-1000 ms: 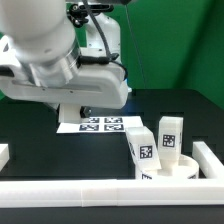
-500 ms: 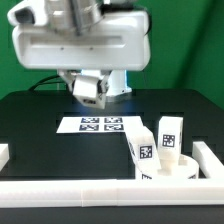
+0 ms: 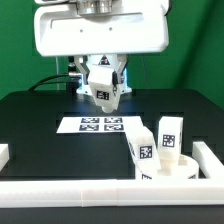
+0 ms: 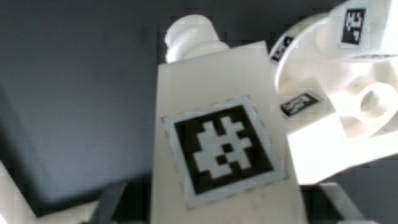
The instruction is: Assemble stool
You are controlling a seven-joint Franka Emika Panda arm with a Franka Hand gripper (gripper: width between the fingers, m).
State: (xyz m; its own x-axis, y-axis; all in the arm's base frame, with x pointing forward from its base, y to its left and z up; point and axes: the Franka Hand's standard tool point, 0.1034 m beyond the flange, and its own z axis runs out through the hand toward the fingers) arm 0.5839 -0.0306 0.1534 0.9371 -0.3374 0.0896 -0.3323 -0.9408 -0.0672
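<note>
Raised since earlier, tagged white leg (image 3: 102, 84); fingers (image 3: 103, 72) clamp it.

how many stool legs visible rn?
3. One leg is held in the gripper's fingers above the marker board. One stands upright on the seat, at. One leans beside the seat. Others may be hidden.

Black table (image 3: 30, 135) — marker board (image 3: 98, 125), seat (image 3: 170, 168)

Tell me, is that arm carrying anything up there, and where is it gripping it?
Yes. The pincer holds a white oblong plastic leg block with a black-and-white tag, lifted above the table. It grips the block at one end, the other end pointing away.
</note>
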